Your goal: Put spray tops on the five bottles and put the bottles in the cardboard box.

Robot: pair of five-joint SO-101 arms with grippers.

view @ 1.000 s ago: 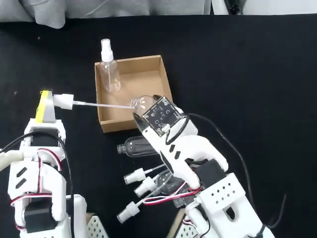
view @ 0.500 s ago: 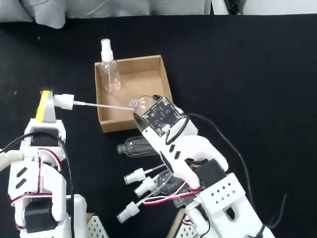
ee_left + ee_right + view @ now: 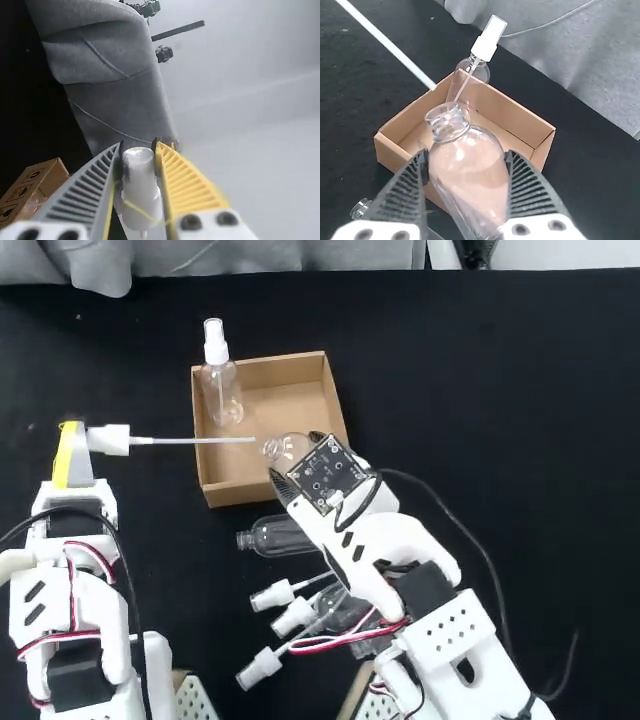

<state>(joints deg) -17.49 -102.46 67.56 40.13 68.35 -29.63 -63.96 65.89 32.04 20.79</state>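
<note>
Now that your left tool [image 3: 70,443] has drawn back from the box over the last second, the dip tube [image 3: 190,441] of the spray top [image 3: 108,438] it is carrying is no longer reaching the open bottle [image 3: 283,447]. The tube's tip is hanging just short of the mouth, apart from it, and lying more level than before. The tube is not yet going in, so this cap is still waiting to go on; I am reading the retreat as a realignment.

Your left tool is pinching the spray top's head, which is sitting between the two finger ends with the tube pointing away. Your right tool [image 3: 466,156] is gripping the open bottle around its body, spread only to the bottle's width, with the mouth poking out beyond the fingertips toward the tube.

One capped bottle [image 3: 220,390] is already standing in the cardboard box [image 3: 335,400], beyond the right tool. Behind that tool, on the bench [image 3: 520,390], three more bare bottles [image 3: 275,537] and three loose spray tops [image 3: 275,595] are lying.
</note>
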